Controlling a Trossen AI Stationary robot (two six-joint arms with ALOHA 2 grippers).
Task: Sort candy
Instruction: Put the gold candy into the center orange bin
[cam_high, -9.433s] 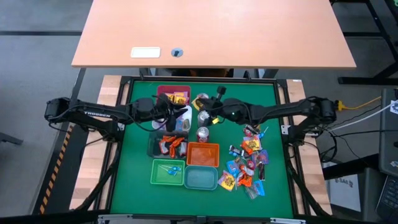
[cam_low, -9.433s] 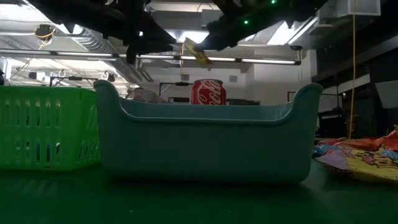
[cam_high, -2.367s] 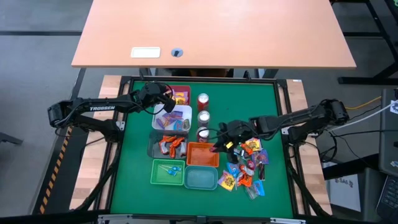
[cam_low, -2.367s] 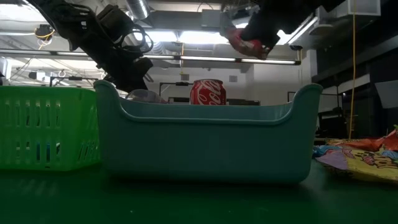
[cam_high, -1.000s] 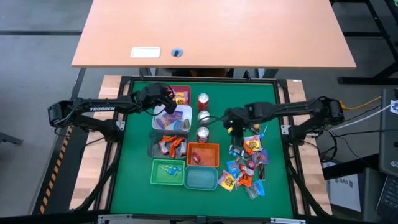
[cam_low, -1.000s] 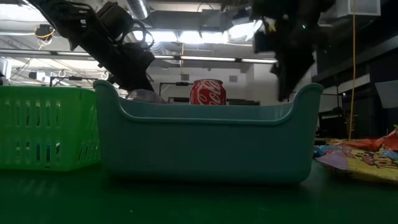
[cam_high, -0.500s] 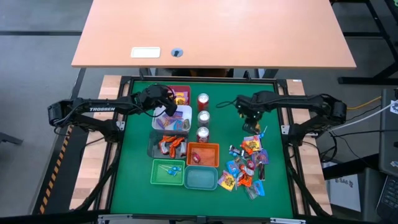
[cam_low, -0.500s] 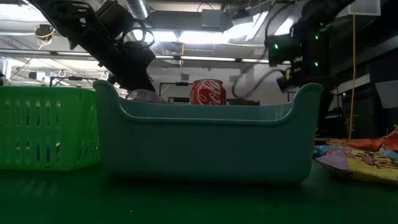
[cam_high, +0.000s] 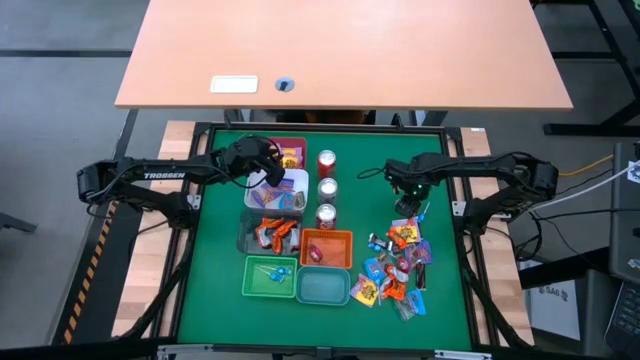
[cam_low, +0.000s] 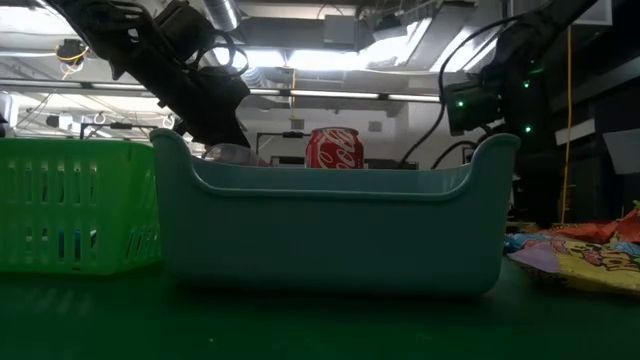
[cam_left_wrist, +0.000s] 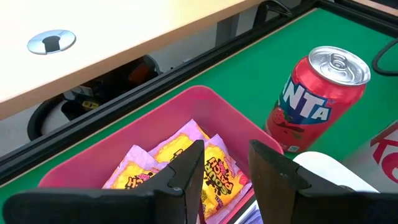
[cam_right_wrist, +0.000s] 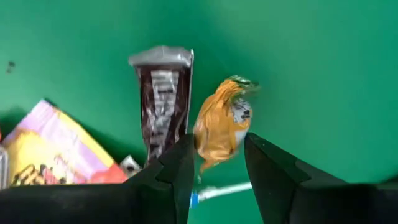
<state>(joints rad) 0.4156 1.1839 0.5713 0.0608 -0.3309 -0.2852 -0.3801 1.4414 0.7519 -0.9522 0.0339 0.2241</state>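
The candy is a pile of wrapped sweets (cam_high: 400, 265) on the green mat at the right. My right gripper (cam_high: 405, 206) hangs over the pile's far end, pointing down, open. In the right wrist view an orange-wrapped sweet (cam_right_wrist: 221, 124) lies on the mat below the gap between its fingers (cam_right_wrist: 216, 171), with a dark brown bar (cam_right_wrist: 163, 99) beside it. My left gripper (cam_left_wrist: 227, 168) is open and holds nothing. It hovers over the pink bin (cam_left_wrist: 124, 146), which holds yellow sweets (cam_left_wrist: 214, 171).
Three cans (cam_high: 326, 188) stand in a row mid-table; a Fanta can (cam_left_wrist: 314, 102) is nearest the pink bin. White (cam_high: 285, 190), dark grey (cam_high: 262, 235), orange (cam_high: 326, 247), green (cam_high: 270, 277) and teal (cam_high: 322, 287) bins sit left of the pile. A blue lollipop (cam_high: 425, 212) lies by the right gripper.
My right gripper has swung away from the cans mid-table toward the right. It has then come down a long way over the far end of the candy pile. My left arm has moved sideways and come down.
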